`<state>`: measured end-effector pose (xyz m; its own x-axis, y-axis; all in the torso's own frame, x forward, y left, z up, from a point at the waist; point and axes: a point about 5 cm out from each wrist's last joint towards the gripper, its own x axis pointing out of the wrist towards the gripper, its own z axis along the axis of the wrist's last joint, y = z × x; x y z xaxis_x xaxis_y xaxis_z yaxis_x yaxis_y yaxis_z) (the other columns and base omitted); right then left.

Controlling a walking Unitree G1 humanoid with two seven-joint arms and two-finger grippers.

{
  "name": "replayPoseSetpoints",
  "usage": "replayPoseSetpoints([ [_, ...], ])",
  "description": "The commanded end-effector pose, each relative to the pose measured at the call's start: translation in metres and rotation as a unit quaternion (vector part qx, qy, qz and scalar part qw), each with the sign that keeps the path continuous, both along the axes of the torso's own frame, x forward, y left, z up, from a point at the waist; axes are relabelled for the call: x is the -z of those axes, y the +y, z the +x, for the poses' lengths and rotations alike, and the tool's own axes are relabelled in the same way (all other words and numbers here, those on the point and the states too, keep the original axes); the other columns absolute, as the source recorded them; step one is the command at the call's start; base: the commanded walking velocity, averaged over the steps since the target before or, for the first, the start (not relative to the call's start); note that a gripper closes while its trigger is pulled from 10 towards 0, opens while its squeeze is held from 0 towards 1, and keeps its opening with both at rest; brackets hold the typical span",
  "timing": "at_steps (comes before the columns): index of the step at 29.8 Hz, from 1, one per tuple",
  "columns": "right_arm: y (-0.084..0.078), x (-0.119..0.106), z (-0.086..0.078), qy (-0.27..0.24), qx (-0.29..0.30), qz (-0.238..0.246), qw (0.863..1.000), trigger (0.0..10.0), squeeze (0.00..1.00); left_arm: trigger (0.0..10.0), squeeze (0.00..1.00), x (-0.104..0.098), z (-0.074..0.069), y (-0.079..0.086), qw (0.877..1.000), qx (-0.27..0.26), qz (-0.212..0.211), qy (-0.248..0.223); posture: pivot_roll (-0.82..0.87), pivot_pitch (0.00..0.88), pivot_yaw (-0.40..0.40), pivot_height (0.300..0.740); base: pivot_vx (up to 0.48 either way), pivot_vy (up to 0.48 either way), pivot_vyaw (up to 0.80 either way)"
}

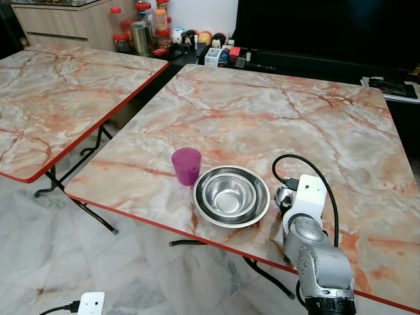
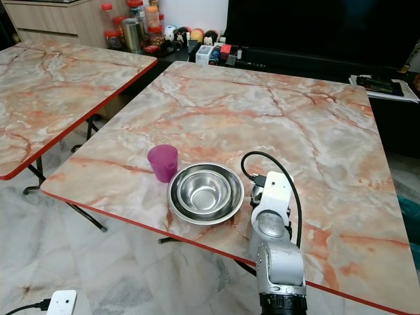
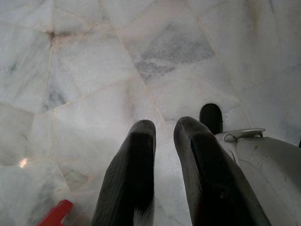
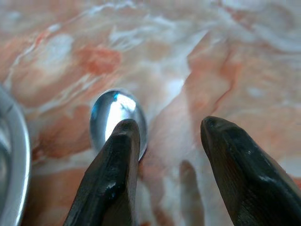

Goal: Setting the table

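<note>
Reaching down over the near edge of a marble-patterned table [image 1: 275, 111], the robot's right arm holds its right gripper [image 4: 169, 141] just above the tabletop, its two black fingers spread apart and grasping nothing. Seen through the right wrist camera, a spoon bowl [image 4: 115, 115] lies flat on the surface beside one finger [image 4: 110, 174], partly covered by it; the handle cannot be made out. At that picture's edge curves the rim of a stainless steel bowl [image 1: 231, 195], which in the head views sits upright with a smaller steel bowl nested inside it, near the table's front edge, just beside the arm's white wrist housing [image 1: 307, 197]. A black cable [image 1: 308, 167] loops up from the wrist over the table. A purple plastic cup [image 1: 186, 165] stands upright on the bowl's left, close against its rim; whether they touch cannot be told. A second marble-patterned table [image 1: 59, 92] stands well apart on the left, across a gap of pale floor tiles [image 1: 72, 262]. Jars and small toys [image 1: 164, 33] crowd a low dark shelf beyond both tables. The left gripper [image 3: 164, 136] hangs over the floor, fingers slightly parted and empty.
</note>
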<state>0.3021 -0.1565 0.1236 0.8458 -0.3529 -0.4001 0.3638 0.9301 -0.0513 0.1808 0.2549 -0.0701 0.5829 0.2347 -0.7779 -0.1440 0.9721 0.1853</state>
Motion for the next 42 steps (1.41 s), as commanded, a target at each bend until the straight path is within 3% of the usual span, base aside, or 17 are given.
replayPoseSetpoints([
  [1,-0.003,-0.014,0.001,-0.053,0.009,-0.007,0.999,10.0,0.00,10.0,0.00,0.002,-0.004,0.002,1.000,-0.003,0.000,0.009,0.00,0.099,0.007,0.740,0.000,0.000,0.00],
  [3,-0.004,-0.020,0.002,-0.082,0.010,0.001,0.997,10.0,0.00,10.0,0.00,0.002,-0.004,0.002,1.000,-0.003,-0.001,0.009,0.00,0.099,0.007,0.740,0.000,0.000,0.00],
  [5,-0.002,-0.040,0.006,-0.165,-0.013,0.005,0.986,10.0,0.00,10.0,0.00,0.001,-0.003,0.002,1.000,-0.004,-0.001,0.005,0.00,0.099,0.007,0.740,0.000,0.000,0.00],
  [12,-0.007,-0.064,0.004,-0.275,-0.033,-0.028,0.961,10.0,0.00,10.0,0.00,-0.001,-0.002,0.004,1.000,-0.008,0.002,-0.010,0.00,0.091,0.012,0.740,0.000,0.000,0.00],
  [17,-0.032,-0.068,0.002,-0.305,-0.016,-0.062,0.950,10.0,0.00,10.0,0.00,-0.002,-0.002,0.007,1.000,-0.014,0.006,-0.017,0.00,0.086,0.003,0.740,0.000,0.000,0.00],
  [19,-0.047,-0.078,-0.001,-0.336,-0.010,-0.097,0.937,10.0,0.00,10.0,0.00,-0.002,-0.002,0.007,1.000,-0.017,0.006,-0.019,0.00,0.086,0.002,0.740,0.000,0.000,0.00],
  [21,-0.052,-0.082,-0.002,-0.345,-0.011,-0.112,0.932,10.0,0.00,10.0,0.00,-0.002,-0.002,0.007,1.000,-0.017,0.005,-0.020,-0.01,0.085,0.001,0.740,0.000,0.000,0.00],
  [25,-0.096,-0.088,-0.012,-0.352,0.046,-0.155,0.922,10.0,0.00,10.0,0.00,-0.003,0.000,0.006,0.999,-0.020,0.003,-0.028,-0.02,0.083,-0.003,0.740,0.000,0.000,0.00],
  [26,-0.099,-0.088,-0.012,-0.353,0.048,-0.155,0.921,10.0,0.00,10.0,0.00,-0.003,0.000,0.006,0.999,-0.020,0.002,-0.028,-0.02,0.082,-0.005,0.740,0.000,0.000,0.00],
  [29,-0.100,-0.086,-0.013,-0.348,0.045,-0.162,0.922,10.0,0.00,10.0,0.00,-0.003,0.000,0.005,0.999,-0.018,0.000,-0.028,-0.02,0.083,-0.005,0.740,0.000,0.000,0.00],
  [37,-0.077,-0.077,-0.006,-0.349,0.017,-0.129,0.928,10.0,0.00,10.0,0.00,-0.002,-0.002,0.004,0.999,-0.032,-0.014,-0.037,-0.01,0.081,-0.009,0.740,0.000,0.000,0.00],
  [42,-0.074,-0.074,-0.005,-0.343,0.011,-0.123,0.931,10.0,0.00,10.0,0.00,-0.002,-0.004,0.007,0.999,-0.032,-0.011,-0.035,-0.01,0.081,-0.009,0.740,0.000,0.199,0.00],
])
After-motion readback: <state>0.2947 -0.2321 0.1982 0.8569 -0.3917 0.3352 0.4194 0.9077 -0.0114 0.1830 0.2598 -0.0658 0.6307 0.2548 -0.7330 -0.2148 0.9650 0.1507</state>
